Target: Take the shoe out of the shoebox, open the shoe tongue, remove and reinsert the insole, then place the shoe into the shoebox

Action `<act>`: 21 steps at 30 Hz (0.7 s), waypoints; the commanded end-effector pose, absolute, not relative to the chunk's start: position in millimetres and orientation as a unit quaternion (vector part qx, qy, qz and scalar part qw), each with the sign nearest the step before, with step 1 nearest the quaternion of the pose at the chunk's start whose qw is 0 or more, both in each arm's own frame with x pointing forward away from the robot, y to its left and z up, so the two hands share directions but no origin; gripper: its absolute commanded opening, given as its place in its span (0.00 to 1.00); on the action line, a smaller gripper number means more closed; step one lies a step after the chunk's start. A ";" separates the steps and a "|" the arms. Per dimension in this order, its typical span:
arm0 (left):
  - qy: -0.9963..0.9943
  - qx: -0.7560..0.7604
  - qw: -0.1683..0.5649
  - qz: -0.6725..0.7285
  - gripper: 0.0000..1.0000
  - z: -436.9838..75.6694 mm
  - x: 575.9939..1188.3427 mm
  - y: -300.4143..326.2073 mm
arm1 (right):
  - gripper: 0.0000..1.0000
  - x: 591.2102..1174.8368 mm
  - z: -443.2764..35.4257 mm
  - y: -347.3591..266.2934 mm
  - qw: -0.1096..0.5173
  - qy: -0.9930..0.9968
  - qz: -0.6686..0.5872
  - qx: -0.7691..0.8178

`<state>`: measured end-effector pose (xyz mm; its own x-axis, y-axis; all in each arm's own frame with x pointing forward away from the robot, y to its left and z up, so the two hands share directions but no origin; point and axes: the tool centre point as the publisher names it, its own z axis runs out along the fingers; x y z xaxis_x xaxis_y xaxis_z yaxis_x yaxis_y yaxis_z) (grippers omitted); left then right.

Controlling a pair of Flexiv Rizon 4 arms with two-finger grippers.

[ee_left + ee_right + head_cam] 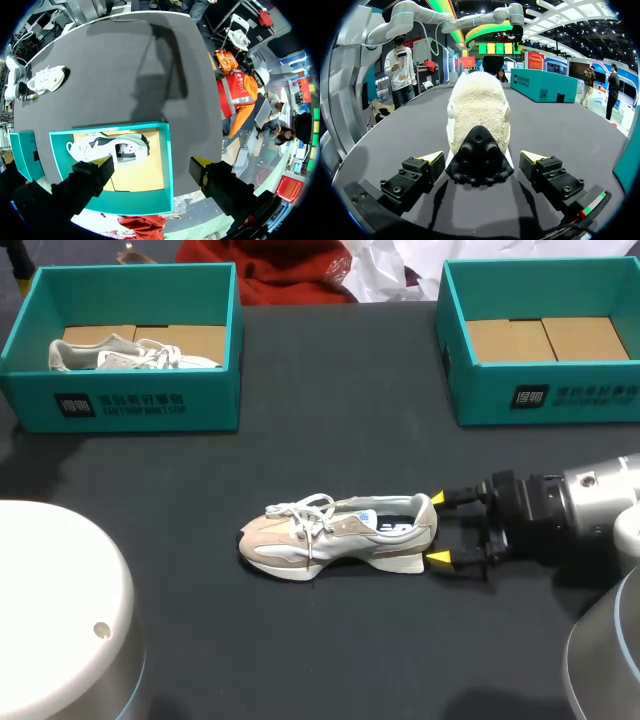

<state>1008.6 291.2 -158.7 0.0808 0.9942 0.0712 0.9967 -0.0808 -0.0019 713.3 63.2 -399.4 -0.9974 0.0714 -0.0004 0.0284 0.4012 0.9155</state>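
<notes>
Right arm reaches low across the table, its gripper spread either side of the shoe's heel at mid-table, not clamping; left gripper hangs open above a shoebox.

In the head view, looks down from above and behind, well back, over the whole tabletop, taking in the left shoebox, the right shoebox and the shoe. In the left wrist view, hangs high above the left shoebox, faces straight down past the left arm's fingers, and shares the shoe, far across the tabletop. In the right wrist view, sits low and close behind the shoe, at its heel, and faces level along the tabletop between the right arm's fingers.
</notes>
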 end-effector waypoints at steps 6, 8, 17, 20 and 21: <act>-0.677 -0.735 0.025 -0.026 1.00 -158.4 1008.4 291.5 | 1.00 713.2 -398.0 67.3 0.018 0.837 0.546 0.026; -0.677 -0.735 0.025 -0.026 1.00 -158.4 1008.4 291.5 | 1.00 713.9 -397.5 69.0 0.016 0.837 0.546 0.026; -0.677 -0.735 0.025 -0.026 1.00 -158.4 1008.4 291.5 | 1.00 715.3 -393.5 75.4 0.013 0.839 0.543 0.020; -0.677 -0.735 0.025 -0.026 1.00 -158.4 1008.4 291.5 | 1.00 715.0 -393.6 78.1 0.013 0.839 0.543 0.019; -0.677 -0.735 0.025 -0.026 1.00 -158.4 1008.4 291.5 | 1.00 714.7 -393.8 78.8 0.013 0.839 0.544 0.017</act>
<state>1008.6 291.2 -158.7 0.0807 0.9942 0.0712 0.9967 -0.0808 -0.0019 715.0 75.9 -393.4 -0.9991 0.0423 -0.0014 0.0158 0.4040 0.9146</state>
